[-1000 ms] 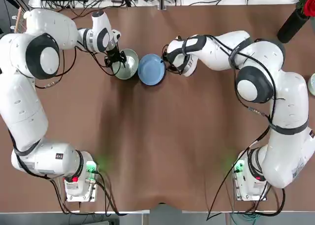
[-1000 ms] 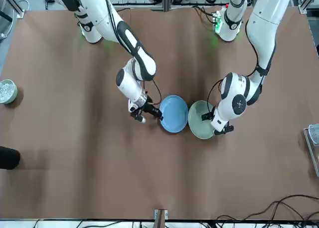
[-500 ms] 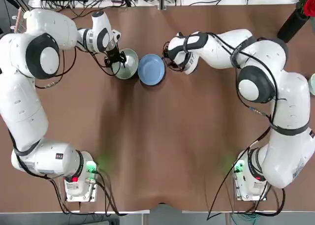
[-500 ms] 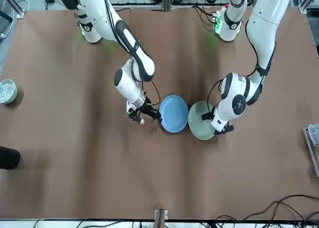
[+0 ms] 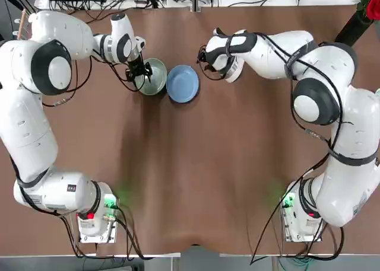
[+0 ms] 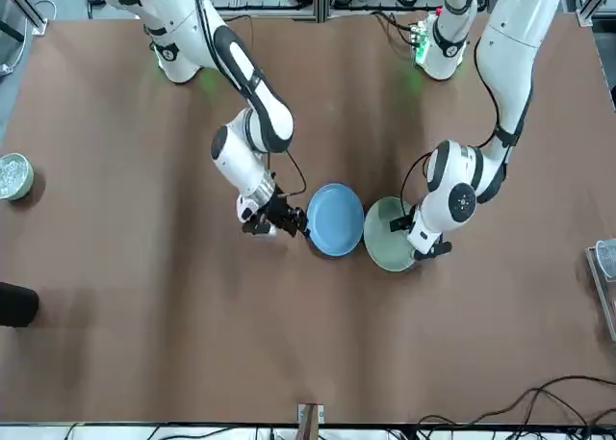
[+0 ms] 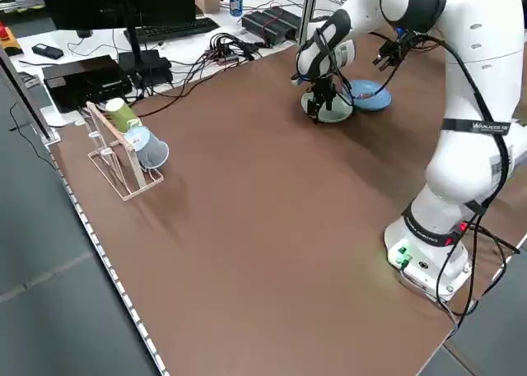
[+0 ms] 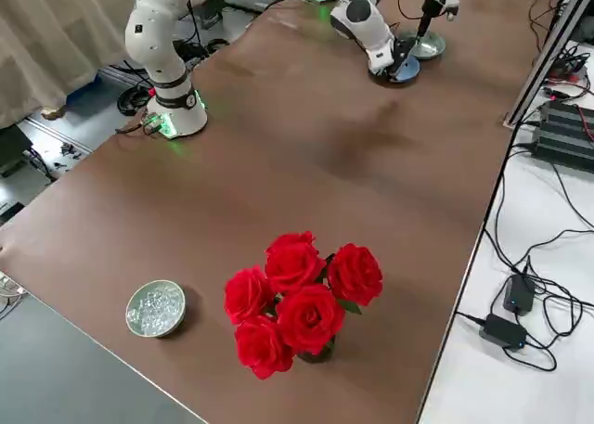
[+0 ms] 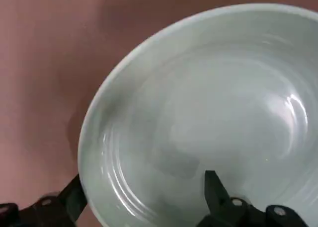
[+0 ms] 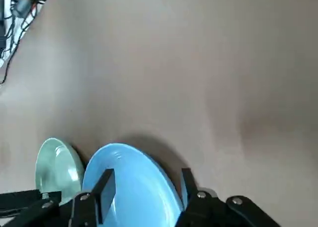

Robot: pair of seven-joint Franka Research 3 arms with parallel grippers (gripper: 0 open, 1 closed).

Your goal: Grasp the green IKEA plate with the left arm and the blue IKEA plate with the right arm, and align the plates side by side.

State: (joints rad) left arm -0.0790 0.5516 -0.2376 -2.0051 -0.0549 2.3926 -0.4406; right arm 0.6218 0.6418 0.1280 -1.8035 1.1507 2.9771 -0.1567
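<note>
The right gripper (image 10: 146, 182) edges away, its fingers apart and raised clear of the blue plate (image 5: 182, 84); the left gripper (image 9: 144, 187) stays spread across the rim of the green plate (image 5: 152, 75), just beside the blue.

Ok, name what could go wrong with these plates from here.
The black right gripper has its fingers apart and raised clear of the round light blue plastic plate; lowering it again could nudge that plate into the round pale green plastic plate close beside it.
The black left gripper has one finger inside the green plate and one outside its rim; a sideways move might drag or tip the plate out of line.
</note>
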